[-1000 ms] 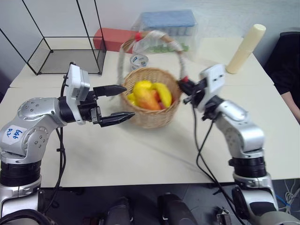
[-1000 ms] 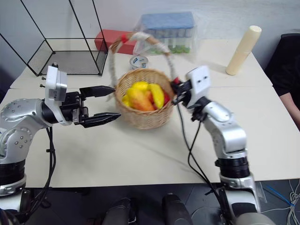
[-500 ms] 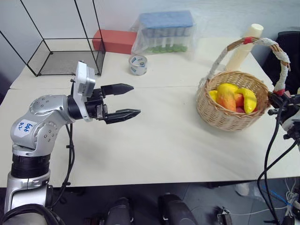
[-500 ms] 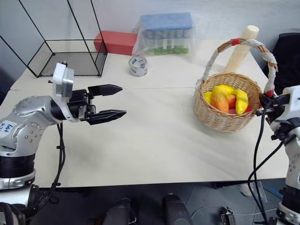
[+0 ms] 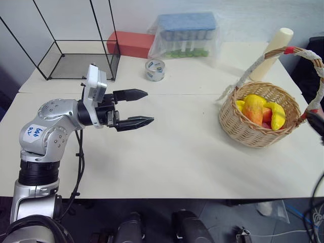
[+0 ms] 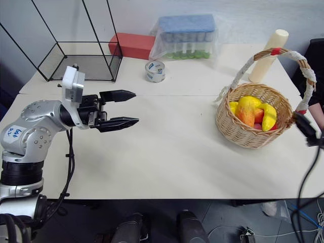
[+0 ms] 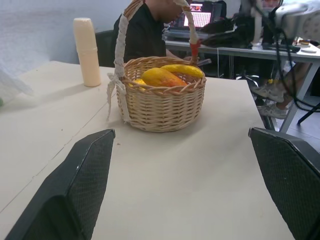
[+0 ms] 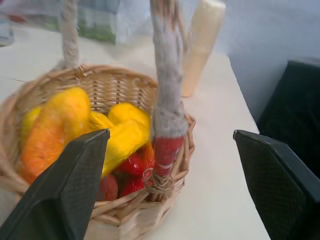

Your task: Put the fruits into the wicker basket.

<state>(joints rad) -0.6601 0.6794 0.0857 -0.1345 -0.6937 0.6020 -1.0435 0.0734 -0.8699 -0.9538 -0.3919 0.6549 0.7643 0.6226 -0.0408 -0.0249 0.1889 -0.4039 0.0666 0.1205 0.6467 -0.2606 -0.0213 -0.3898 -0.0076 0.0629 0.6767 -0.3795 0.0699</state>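
Wicker basket (image 6: 253, 121): I see it standing upright on the cream tabletop (image 6: 167, 152), near the right edge, its tall cord-wrapped handle arching overhead with red bands at the top and at the right foot. I take it as my landmark.

Fruits, all inside the basket: a yellow banana (image 6: 267, 117) at the right, an orange-red mango (image 6: 246, 116) in the middle, a yellow fruit (image 6: 249, 103) behind the mango, and red fruits (image 8: 131, 165) low against the near wall.

Right pincer (image 8: 170, 170): just beside the basket's right side, level with the handle's lower red band. Its fingers are spread wide, one to each side of that handle foot, and I see neither touching it; it holds nothing.

Left pincer (image 6: 120, 108): well to the left of the basket, pointing toward it across bare tabletop, fingers spread, empty.

Cream cylinder roll (image 6: 265, 55): upright, just behind the basket.

Tape roll (image 6: 155, 71), clear bag of tubes with a blue lid (image 6: 186, 36), red box (image 6: 132, 45), black wire-frame cage (image 6: 71, 50): far left of the basket, along the back.
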